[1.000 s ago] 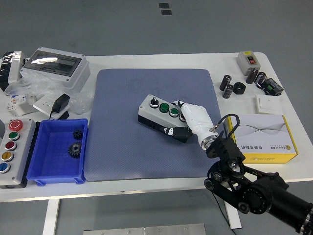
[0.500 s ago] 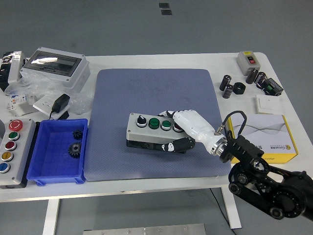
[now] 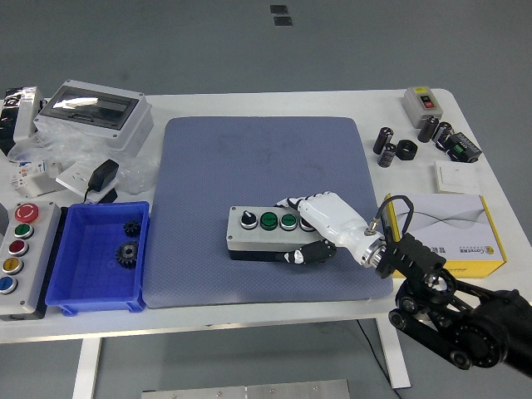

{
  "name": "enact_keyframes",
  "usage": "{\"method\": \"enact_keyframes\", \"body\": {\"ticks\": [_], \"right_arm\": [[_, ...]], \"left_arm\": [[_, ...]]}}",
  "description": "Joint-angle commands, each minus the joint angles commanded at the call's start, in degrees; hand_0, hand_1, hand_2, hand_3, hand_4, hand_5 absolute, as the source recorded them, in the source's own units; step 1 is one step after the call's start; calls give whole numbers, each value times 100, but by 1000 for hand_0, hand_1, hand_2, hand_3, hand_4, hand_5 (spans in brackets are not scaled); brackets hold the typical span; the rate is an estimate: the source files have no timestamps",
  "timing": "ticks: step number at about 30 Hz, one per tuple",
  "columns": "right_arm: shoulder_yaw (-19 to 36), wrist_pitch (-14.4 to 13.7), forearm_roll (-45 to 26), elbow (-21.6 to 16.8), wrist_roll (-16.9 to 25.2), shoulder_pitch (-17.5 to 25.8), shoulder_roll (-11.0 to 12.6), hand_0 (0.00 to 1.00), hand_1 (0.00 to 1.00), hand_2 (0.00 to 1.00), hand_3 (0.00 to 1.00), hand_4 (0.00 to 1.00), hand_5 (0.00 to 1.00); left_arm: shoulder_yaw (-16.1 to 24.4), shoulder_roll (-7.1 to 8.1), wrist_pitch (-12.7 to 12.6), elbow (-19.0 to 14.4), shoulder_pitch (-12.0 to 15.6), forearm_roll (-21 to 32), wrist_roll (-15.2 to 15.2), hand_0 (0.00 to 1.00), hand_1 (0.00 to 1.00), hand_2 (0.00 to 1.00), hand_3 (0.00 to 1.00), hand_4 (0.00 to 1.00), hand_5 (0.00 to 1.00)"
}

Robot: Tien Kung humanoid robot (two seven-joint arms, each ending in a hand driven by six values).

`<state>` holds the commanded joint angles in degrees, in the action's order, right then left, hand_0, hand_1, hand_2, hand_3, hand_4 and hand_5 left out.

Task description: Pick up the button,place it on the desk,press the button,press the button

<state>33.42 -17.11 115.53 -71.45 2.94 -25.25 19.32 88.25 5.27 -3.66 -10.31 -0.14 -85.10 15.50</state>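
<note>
A grey button box [image 3: 264,233] with a black knob and two green buttons showing lies on the blue-grey mat [image 3: 249,166], near its front edge. My right hand [image 3: 317,229], white with black fingertips, grips the box's right end: fingers curl over the top and the thumb presses on the front side. Its right end is hidden under the hand. The black right arm [image 3: 449,312] comes in from the lower right. My left arm is out of view.
A blue bin [image 3: 98,258] with gears sits left of the mat, beside a grey panel of coloured buttons [image 3: 18,249]. A yellow-white box [image 3: 445,233] is at right. Capacitors [image 3: 391,145] and a small switch box [image 3: 420,104] are at the back right, a grey enclosure [image 3: 96,112] at the back left.
The right hand has carried the button box from the mat's middle toward the near edge, turning it level; the arm has drawn back to the lower right.
</note>
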Motion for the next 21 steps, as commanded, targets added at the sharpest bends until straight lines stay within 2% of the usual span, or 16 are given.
{"method": "enact_keyframes", "body": {"ticks": [3, 4, 9, 10, 15, 16, 21], "right_arm": [[-20, 22, -104, -31, 3, -12, 14, 393, 391, 323, 237, 2, 2], [-30, 28, -133, -37, 2, -17, 19, 553, 510, 459, 395, 2, 2], [-132, 62, -287, -44, 4, -75, 50, 553, 510, 459, 395, 2, 2], [-154, 67, -312, -42, 5, -89, 55, 852, 791, 762, 730, 240, 2], [-290, 79, -399, -37, 5, -162, 80, 852, 791, 762, 730, 240, 2], [-308, 80, -400, -40, 2, -173, 84, 915, 851, 838, 867, 323, 2], [-364, 82, -422, -44, -23, -202, 94, 915, 851, 838, 867, 323, 2]], "left_arm": [[1, 4, 0, 0, -4, -7, -2, 628, 621, 557, 600, 685, 193], [0, 5, 1, 0, -6, -8, -2, 628, 621, 556, 601, 684, 197], [1, 5, 1, 0, -9, -14, 2, 628, 621, 556, 601, 684, 197], [1, 5, 1, 0, -9, -13, 3, 628, 621, 557, 601, 684, 200], [-2, 6, 2, 0, -10, -18, 7, 628, 621, 557, 601, 684, 200], [-3, 7, 2, 0, -11, -17, 8, 628, 621, 557, 601, 683, 201], [1, 20, 1, 0, -10, -22, 13, 628, 621, 557, 601, 683, 201]]}}
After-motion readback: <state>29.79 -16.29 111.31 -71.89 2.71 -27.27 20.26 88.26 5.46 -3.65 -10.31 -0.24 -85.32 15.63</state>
